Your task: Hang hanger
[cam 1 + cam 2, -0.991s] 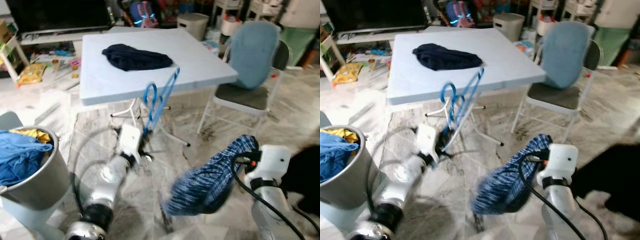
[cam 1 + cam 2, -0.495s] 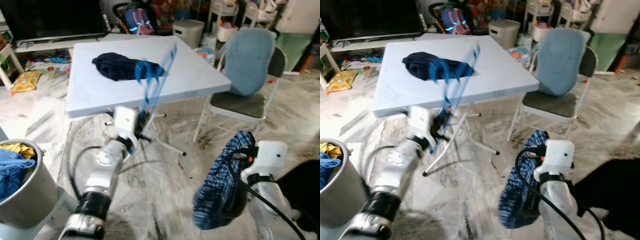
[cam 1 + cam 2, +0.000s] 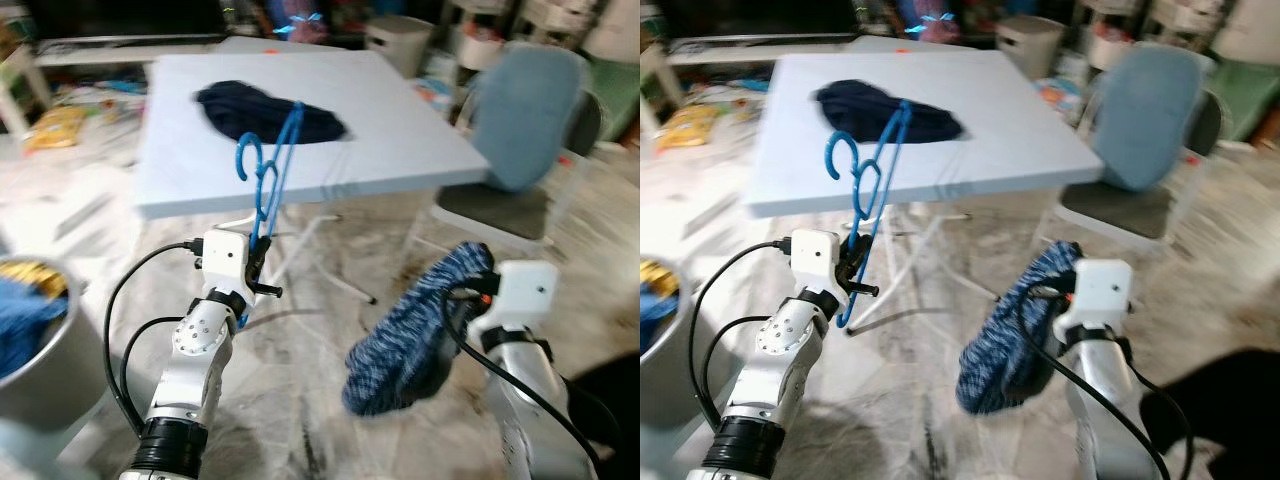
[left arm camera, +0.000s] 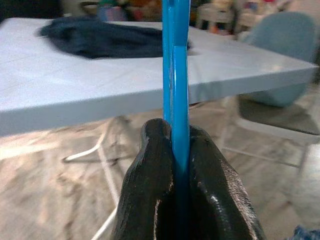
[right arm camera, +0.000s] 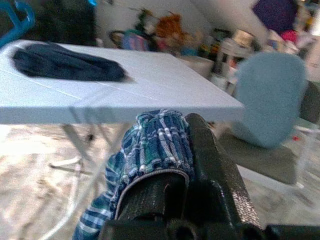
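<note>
A blue plastic hanger stands nearly upright in front of the table's near edge, hook at the top. My left gripper is shut on its lower part; in the left wrist view the black fingers press on the hanger's bar from both sides. My right gripper is shut on a blue plaid garment, which hangs down from it low on the right, above the floor. In the right wrist view the cloth bunches over the fingers.
A pale blue folding table stands ahead with a dark navy garment on it. A chair with a blue backrest is at the right. A grey bin holding blue cloth is at the left. The floor is marble.
The camera has shifted and the picture is blurred. The hanger stays in my left gripper, now steadier. The plaid garment has swung out to the left from my right gripper.
</note>
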Controlling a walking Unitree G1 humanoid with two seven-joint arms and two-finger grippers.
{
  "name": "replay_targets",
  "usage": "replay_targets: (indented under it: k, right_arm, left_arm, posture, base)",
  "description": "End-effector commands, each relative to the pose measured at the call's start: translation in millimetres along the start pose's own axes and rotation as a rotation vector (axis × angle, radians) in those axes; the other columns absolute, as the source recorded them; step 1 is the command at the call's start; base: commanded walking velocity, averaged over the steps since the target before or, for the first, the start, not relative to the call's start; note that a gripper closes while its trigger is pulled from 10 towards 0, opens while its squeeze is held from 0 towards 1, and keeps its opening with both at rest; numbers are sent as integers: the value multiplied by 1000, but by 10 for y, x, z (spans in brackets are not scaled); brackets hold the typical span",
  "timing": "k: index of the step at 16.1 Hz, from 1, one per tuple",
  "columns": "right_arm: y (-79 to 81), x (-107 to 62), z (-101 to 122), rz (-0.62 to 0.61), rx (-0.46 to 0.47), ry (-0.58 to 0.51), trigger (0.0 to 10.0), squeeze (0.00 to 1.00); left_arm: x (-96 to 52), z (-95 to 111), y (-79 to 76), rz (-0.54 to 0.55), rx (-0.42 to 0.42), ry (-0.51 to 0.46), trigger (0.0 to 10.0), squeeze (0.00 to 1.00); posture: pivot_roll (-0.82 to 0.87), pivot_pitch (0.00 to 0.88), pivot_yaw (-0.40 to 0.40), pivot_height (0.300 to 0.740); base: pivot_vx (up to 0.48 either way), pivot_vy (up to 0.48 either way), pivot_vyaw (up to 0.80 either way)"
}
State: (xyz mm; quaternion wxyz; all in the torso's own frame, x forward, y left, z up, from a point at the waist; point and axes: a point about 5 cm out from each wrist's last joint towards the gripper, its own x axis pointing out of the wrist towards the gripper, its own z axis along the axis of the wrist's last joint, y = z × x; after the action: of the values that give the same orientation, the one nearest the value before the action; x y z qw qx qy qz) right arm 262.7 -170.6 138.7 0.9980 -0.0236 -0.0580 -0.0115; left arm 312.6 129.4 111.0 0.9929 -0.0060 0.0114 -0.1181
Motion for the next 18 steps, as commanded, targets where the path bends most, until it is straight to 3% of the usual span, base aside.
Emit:
replay_targets:
  k: [1,18]
  right_arm:
    - [-19,5,5,-8,-2,-6,10000,0]
    - [-83,-60,-7,-7,-54,-8,10000,0]
  left_arm:
    - [10,62,-14,-2,-1,-18,10000,0]
    - [66,59,-123,-56,-31,-6,10000,0]
  posture:
    - [85,0,-58,740]
    - [62,0,-46,740]
  base:
    - [277,0,431]
    - [389,0,91]
